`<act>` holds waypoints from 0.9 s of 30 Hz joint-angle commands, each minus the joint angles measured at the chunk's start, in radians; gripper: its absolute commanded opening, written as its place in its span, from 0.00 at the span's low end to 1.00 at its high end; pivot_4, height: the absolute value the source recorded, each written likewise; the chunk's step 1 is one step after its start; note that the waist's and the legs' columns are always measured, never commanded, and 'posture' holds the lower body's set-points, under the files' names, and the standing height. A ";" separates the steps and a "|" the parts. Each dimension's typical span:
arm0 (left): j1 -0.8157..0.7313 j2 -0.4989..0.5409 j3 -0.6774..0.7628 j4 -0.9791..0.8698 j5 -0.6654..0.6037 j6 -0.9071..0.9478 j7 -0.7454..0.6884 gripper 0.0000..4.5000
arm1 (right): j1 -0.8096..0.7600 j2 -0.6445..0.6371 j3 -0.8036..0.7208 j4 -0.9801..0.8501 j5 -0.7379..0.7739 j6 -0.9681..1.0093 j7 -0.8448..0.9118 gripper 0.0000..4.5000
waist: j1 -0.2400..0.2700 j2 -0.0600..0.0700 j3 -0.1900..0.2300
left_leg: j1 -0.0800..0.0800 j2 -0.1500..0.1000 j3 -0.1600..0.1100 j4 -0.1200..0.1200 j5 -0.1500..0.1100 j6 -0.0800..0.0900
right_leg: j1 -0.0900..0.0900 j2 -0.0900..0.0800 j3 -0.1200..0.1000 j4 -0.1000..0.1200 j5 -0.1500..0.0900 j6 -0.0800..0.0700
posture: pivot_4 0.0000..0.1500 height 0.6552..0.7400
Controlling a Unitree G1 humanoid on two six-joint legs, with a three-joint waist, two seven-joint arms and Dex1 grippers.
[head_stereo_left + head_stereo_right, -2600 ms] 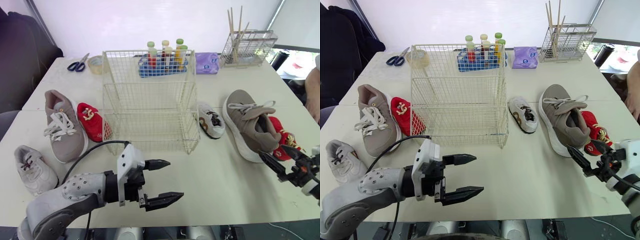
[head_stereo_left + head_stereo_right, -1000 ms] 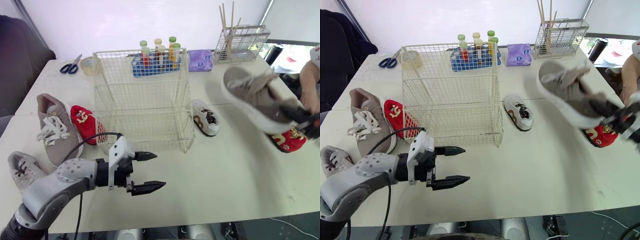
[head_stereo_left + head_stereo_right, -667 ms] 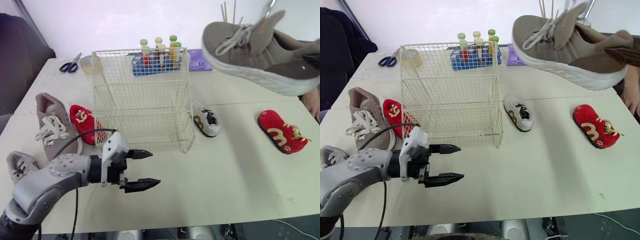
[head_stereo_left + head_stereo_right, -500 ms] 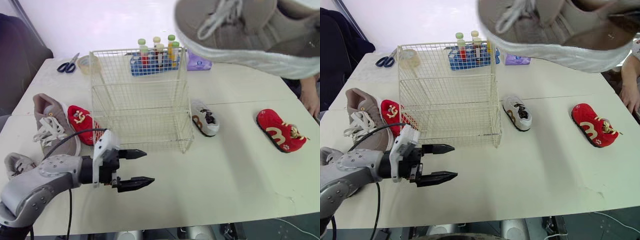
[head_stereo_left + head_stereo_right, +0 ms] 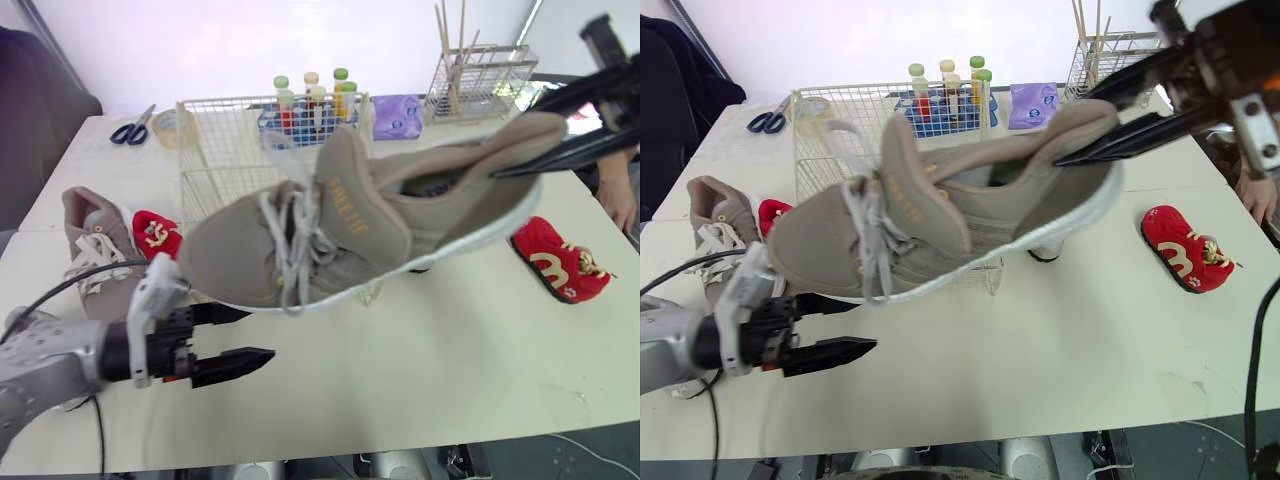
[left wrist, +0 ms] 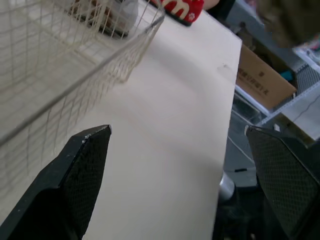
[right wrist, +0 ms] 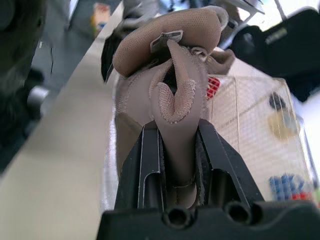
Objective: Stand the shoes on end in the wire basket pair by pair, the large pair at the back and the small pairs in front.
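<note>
The right gripper (image 5: pixel 1075 128) is clamping the heel of the large taupe mesh sneaker (image 5: pixel 940 230), holding it airborne before the cream wire basket (image 5: pixel 225 140), presumably for its back row. The left gripper (image 5: pixel 255 333) is hovering, fingers apart, beneath the toe, probably to steady it.

Counted, kind by kind: large taupe shoe (image 5: pixel 370 225), two; small red shoe (image 5: pixel 558 262), two; small white shoe (image 6: pixel 117 11), one made out; wire basket (image 5: pixel 215 150), one; scissors (image 5: pixel 130 128), one pair; tape roll (image 5: pixel 176 124), one; blue rack (image 5: pixel 960 105) of capped bottles, one; purple packet (image 5: pixel 398 114), one; wire holder (image 5: pixel 485 80) with sticks, one. Left bottles and sticks unnumbered, too crowded to tell.
</note>
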 commanded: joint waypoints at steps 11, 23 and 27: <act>0.462 0.033 0.761 0.107 -0.050 0.149 -0.326 1.00 | -0.260 0.033 0.419 0.112 0.198 -0.304 0.007 0.12 | -0.008 -0.011 0.006 | -0.002 0.001 0.007 0.000 0.000 0.000 | -0.007 0.000 0.003 0.004 -0.002 -0.003 | 1.00 1.00; -0.039 0.347 0.358 0.224 -0.111 0.040 -0.442 1.00 | -0.346 0.018 0.579 -0.005 0.288 -0.330 0.007 0.12 | -0.023 -0.013 0.006 | -0.002 0.004 0.018 0.000 0.000 0.000 | -0.011 0.000 0.007 0.004 0.003 -0.002 | 1.00 1.00; -0.147 0.321 0.150 0.207 -0.200 0.060 -0.473 1.00 | -0.399 0.022 0.640 0.000 0.278 -0.365 0.007 0.12 | -0.020 -0.015 0.007 | -0.002 0.004 0.021 0.000 -0.001 0.000 | -0.019 0.001 0.010 0.014 0.002 -0.002 | 1.00 1.00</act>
